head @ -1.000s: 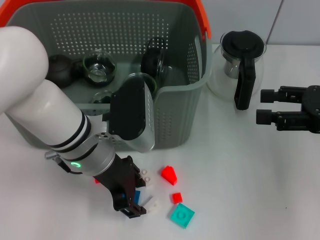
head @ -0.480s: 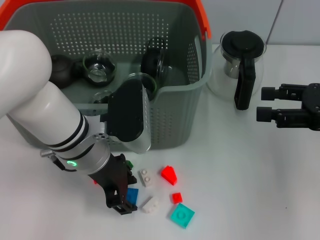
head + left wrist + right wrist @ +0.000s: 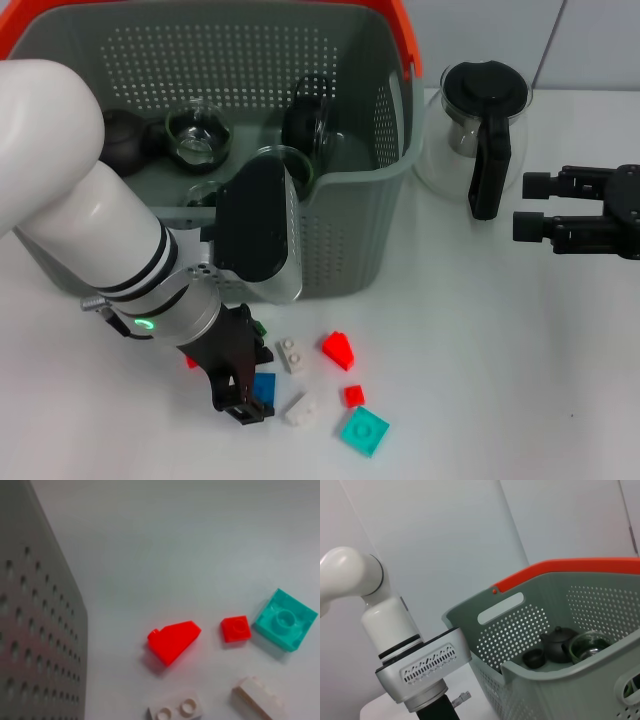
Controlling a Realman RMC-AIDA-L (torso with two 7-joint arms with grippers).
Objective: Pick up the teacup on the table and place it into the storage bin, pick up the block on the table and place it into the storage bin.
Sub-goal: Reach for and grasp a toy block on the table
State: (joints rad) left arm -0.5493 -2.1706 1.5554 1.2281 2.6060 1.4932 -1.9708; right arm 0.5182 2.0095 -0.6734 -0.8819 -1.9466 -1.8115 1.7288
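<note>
We are reaching our left gripper point(image 3: 243, 398) down to the table point(image 3: 480, 350) in front of the bin point(image 3: 350, 230), its fingers lying apart around one blue block point(image 3: 264, 388). To its right we are counting two white blocks point(image 3: 291, 354), two red blocks point(image 3: 338, 349) and one teal block point(image 3: 362, 431), all loose on the table, with glass cups and a dark teapot point(image 3: 120, 138) inside the bin. Farther right, one glass pot point(image 3: 480, 125) is standing beside the bin, and we are holding our right gripper point(image 3: 530, 208) above the table with fingers apart.
</note>
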